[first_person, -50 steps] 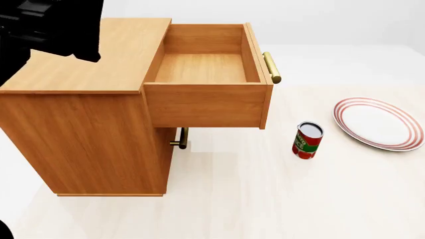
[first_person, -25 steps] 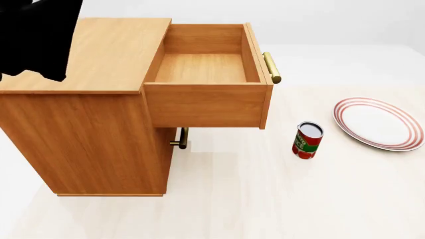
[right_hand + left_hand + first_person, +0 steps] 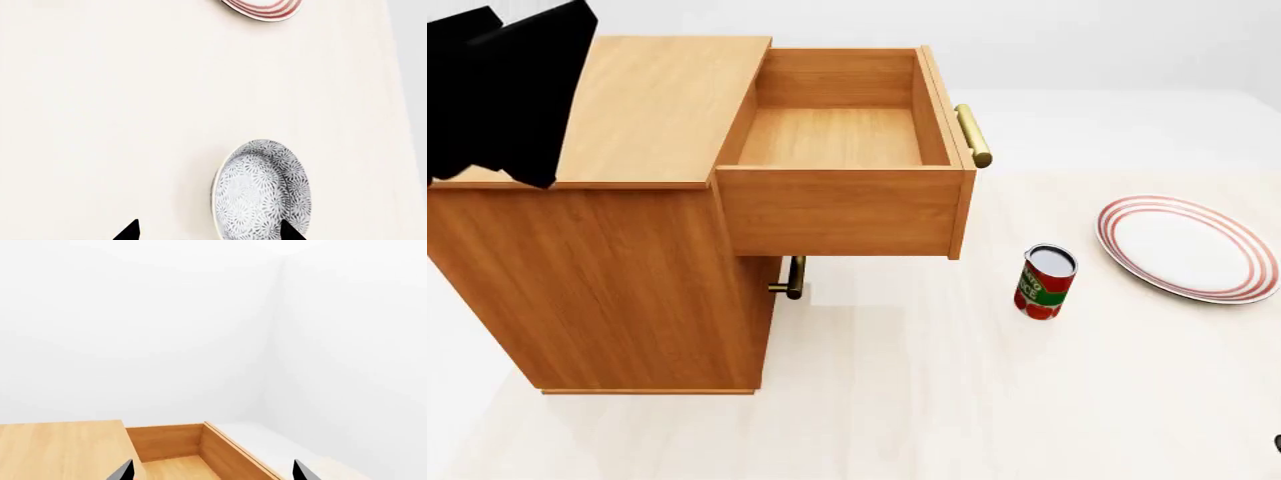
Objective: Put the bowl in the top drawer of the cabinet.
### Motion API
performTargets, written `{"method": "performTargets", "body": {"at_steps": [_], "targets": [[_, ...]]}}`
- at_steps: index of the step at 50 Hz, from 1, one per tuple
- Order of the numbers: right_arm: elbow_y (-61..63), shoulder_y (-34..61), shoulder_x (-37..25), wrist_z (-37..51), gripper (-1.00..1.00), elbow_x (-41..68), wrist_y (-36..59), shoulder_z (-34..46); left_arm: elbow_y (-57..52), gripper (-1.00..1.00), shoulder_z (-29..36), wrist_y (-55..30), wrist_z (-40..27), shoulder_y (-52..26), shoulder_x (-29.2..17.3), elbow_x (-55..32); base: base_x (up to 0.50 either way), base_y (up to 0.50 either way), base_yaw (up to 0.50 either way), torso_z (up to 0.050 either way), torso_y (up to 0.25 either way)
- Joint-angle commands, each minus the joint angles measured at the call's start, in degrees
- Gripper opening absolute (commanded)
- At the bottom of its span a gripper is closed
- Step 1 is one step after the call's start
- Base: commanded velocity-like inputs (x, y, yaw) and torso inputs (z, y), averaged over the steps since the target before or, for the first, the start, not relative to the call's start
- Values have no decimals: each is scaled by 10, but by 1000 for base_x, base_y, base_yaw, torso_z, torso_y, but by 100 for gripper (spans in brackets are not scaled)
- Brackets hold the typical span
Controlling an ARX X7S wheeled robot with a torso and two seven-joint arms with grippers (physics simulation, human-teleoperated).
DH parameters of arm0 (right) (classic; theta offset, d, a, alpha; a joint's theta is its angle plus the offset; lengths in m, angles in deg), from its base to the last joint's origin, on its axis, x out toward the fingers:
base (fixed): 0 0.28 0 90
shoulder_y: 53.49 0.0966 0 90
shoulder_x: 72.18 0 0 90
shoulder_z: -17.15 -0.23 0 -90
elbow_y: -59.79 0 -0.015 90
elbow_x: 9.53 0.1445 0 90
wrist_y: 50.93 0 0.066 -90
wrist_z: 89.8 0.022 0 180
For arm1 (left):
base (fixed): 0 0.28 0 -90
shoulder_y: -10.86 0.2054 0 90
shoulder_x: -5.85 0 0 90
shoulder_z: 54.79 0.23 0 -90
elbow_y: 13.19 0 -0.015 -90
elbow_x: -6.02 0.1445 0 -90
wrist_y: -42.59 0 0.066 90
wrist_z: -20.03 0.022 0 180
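The speckled bowl (image 3: 263, 190) lies on the pale table, showing only in the right wrist view. My right gripper (image 3: 210, 232) is open just short of it, with one fingertip (image 3: 290, 231) over the bowl's rim and the other on the bare table. The cabinet (image 3: 601, 270) stands at the left with its top drawer (image 3: 841, 210) pulled out and empty. My left gripper (image 3: 213, 472) is open in the air above the cabinet top (image 3: 60, 450), facing the drawer's inside (image 3: 173, 450). The left arm (image 3: 507, 90) shows black at the cabinet's far left corner.
A red can (image 3: 1044, 282) stands upright to the right of the drawer front. Beyond it lies a red-ringed plate (image 3: 1188, 248), whose edge also shows as a striped plate rim (image 3: 260, 9). The drawer's brass handle (image 3: 972, 135) juts right, and a smaller handle (image 3: 790, 278) sits below.
The left arm has drawn back toward the left over the cabinet top, then shifted slightly. The drawer, can and plate have not moved.
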Motion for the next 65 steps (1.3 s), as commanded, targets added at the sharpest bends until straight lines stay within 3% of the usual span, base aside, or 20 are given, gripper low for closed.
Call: {"method": "performTargets", "body": {"at_steps": [1, 21, 44, 45, 58, 65], "targets": [[5, -67, -1, -68, 100, -109, -74, 57, -3, 100, 0, 5, 2, 9, -2, -2, 0, 0, 0, 0, 0], [-63, -177, 67, -94, 100, -223, -197, 137, -9, 100, 2, 2, 22, 28, 7, 19, 0, 0, 0, 0, 0], [-181, -316, 161, -84, 100, -192, -325, 172, -14, 100, 17, 0, 35, 36, 7, 36, 0, 0, 0, 0, 0], [-182, -318, 160, -84, -100, -189, -326, 173, -15, 100, 18, 0, 36, 37, 7, 37, 0, 0, 0, 0, 0], [-152, -307, 117, -67, -100, -171, -300, 171, -16, 100, 18, 5, 43, 40, 5, 42, 0, 0, 0, 0, 0], [-115, -254, 81, -56, -100, -177, -234, 150, -16, 100, 19, 6, 52, 40, 10, 54, 0, 0, 0, 0, 0]]}}
